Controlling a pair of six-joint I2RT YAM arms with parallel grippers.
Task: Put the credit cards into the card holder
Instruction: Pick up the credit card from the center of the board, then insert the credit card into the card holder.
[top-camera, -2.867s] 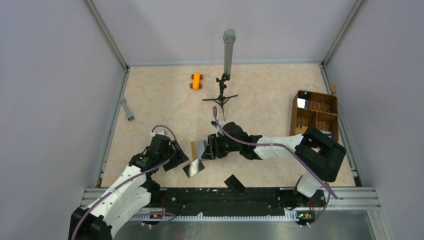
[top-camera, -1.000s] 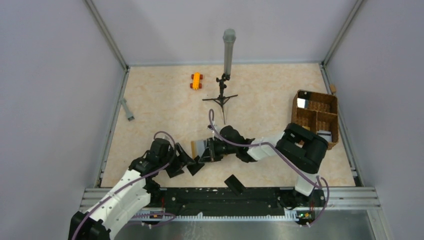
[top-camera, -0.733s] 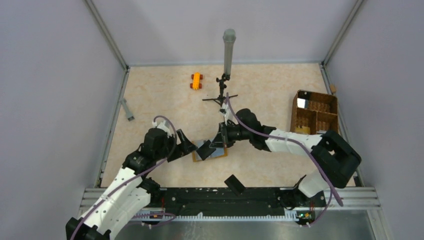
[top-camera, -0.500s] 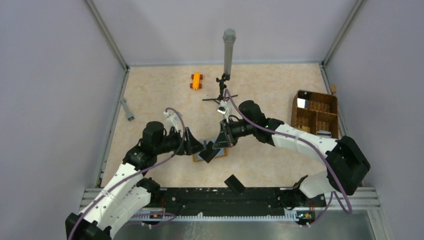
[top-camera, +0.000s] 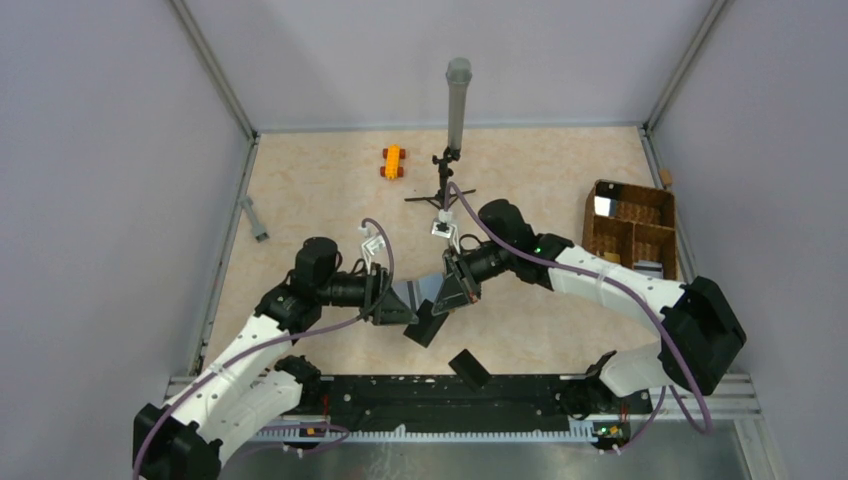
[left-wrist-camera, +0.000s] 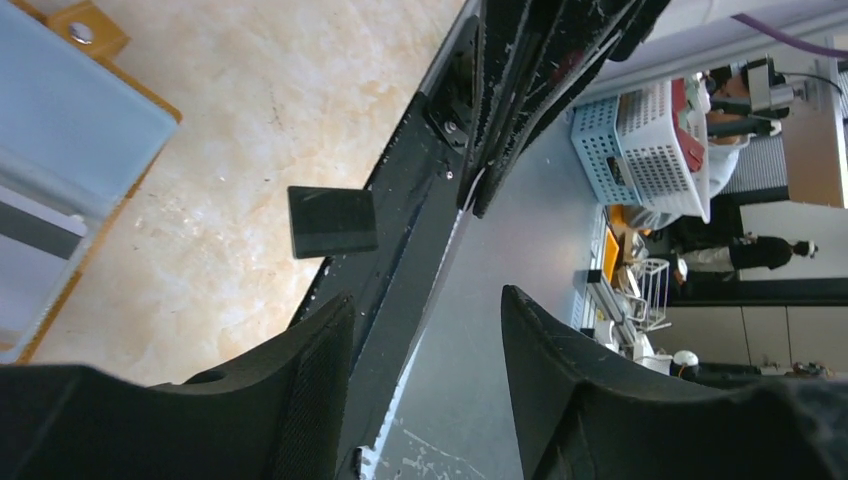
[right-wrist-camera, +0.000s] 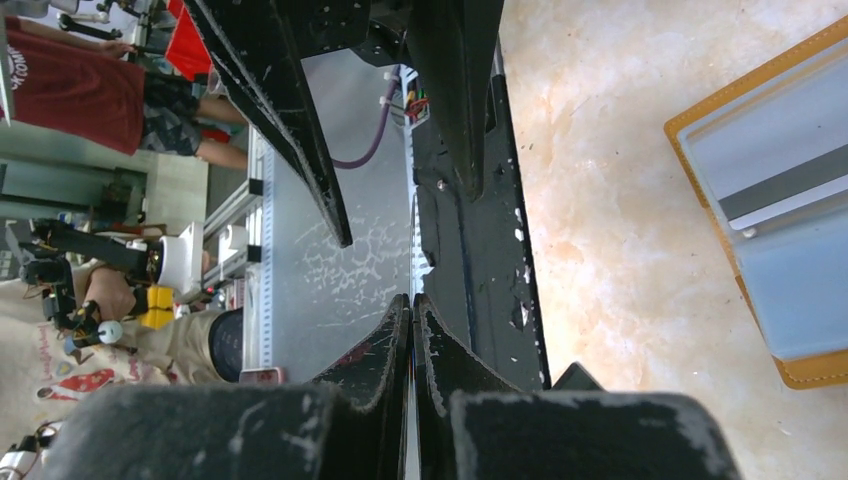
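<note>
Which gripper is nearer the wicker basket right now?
Right. The right gripper is mid-table, left of the wicker basket; the left gripper is even farther left.

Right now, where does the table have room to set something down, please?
Bare: between the black tripod stand and brown wicker basket, and left of the orange toy car. Crowded: the centre, left tool and right tool by the mustard-orange wallet.

1. Card holder (right-wrist-camera: 812, 372): a mustard-orange wallet lying open and flat, inner side up, on the pale marbled surface (right-wrist-camera: 620, 200). A small metal snap stud (left-wrist-camera: 80, 32) sits on a corner tab.
2. Pale blue card (left-wrist-camera: 70, 120): lies flat inside the open card holder, framed by its orange rim.
3. Striped panel (right-wrist-camera: 790, 185): pale grey-blue with a dark grey stripe, just beside the blue one. Whether it is the silvery grey card cannot be told.
</note>
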